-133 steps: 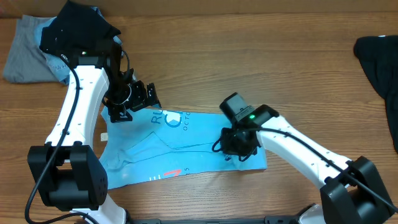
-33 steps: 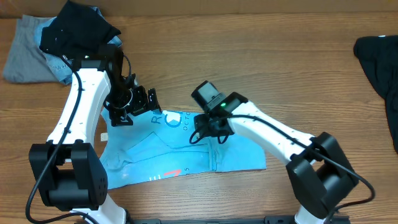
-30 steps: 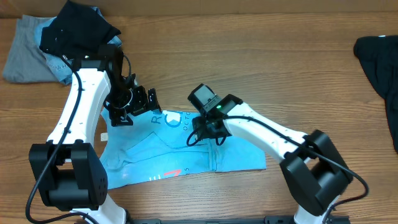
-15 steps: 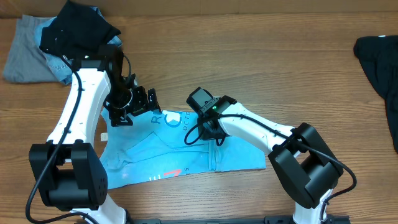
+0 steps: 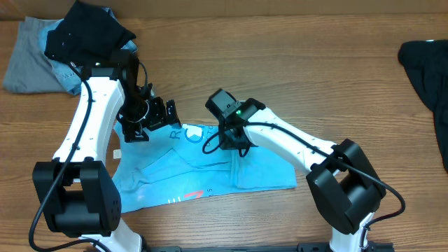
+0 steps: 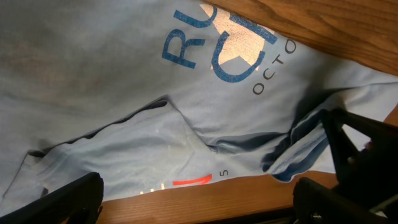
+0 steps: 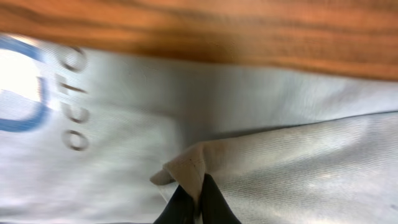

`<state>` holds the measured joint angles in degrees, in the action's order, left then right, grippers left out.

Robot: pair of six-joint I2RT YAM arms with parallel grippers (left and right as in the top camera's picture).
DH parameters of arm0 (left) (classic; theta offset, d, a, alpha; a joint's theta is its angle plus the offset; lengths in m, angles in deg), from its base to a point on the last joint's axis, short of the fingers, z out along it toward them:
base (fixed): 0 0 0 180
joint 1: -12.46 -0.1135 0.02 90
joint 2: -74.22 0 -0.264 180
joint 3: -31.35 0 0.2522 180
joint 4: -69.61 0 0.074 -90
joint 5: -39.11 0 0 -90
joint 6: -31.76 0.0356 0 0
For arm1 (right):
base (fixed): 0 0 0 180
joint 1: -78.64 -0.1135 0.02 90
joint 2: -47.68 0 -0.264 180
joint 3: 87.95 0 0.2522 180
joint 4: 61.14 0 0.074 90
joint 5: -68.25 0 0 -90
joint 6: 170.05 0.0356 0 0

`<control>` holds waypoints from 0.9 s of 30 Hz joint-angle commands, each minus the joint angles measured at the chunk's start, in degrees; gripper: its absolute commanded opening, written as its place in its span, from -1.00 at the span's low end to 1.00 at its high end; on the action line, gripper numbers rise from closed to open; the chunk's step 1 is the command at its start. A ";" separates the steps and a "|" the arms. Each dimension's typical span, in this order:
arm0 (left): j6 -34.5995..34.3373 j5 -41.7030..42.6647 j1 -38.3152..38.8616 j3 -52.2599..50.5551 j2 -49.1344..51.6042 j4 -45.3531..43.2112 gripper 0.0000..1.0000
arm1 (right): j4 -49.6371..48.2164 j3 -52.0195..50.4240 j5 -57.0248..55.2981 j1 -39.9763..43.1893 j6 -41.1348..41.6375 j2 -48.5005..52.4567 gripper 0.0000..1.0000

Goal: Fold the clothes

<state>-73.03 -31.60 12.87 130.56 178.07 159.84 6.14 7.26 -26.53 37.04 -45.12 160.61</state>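
Note:
The light blue T-shirt (image 5: pixel 182 171) lies partly folded on the wooden table, with blue lettering and a white print near its top edge. My right gripper (image 5: pixel 229 142) is shut on a pinched fold of the shirt's right part and holds it over the middle of the shirt. The right wrist view shows the closed fingers (image 7: pixel 198 198) gripping the cloth (image 7: pixel 261 155). My left gripper (image 5: pixel 149 116) hovers open and empty above the shirt's upper left corner. In the left wrist view its fingers (image 6: pixel 199 204) stand wide apart over the shirt (image 6: pixel 124 81).
A pile of garments lies at the far left: a grey one (image 5: pixel 28 63) with a black one (image 5: pixel 87 31) on top. Another black garment (image 5: pixel 428 70) lies at the right edge. A small white tag (image 5: pixel 117 153) sits by the shirt's left edge.
My right gripper has moved left and up across the shirt, pulling the shirt's right part over toward the middle. The left arm has stayed still.

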 commanded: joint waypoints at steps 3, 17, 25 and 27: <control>1.11 -0.42 0.48 -0.24 -0.44 0.00 1.00 | -0.17 3.32 0.15 0.20 0.92 0.26 -0.92; 2.43 -0.44 0.48 -0.24 -0.44 0.20 1.00 | 0.28 3.08 1.27 0.48 3.30 0.72 0.47; 2.38 -3.54 0.48 -0.24 -0.44 0.00 1.00 | 8.94 7.13 1.18 5.11 4.13 -5.49 1.00; 2.34 -6.21 0.39 -0.24 -0.44 -0.02 1.00 | 13.64 9.64 1.18 8.09 4.11 -7.91 1.00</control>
<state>-71.60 -33.68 12.87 130.56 178.07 159.90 16.10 11.80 -24.91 41.34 -41.47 159.47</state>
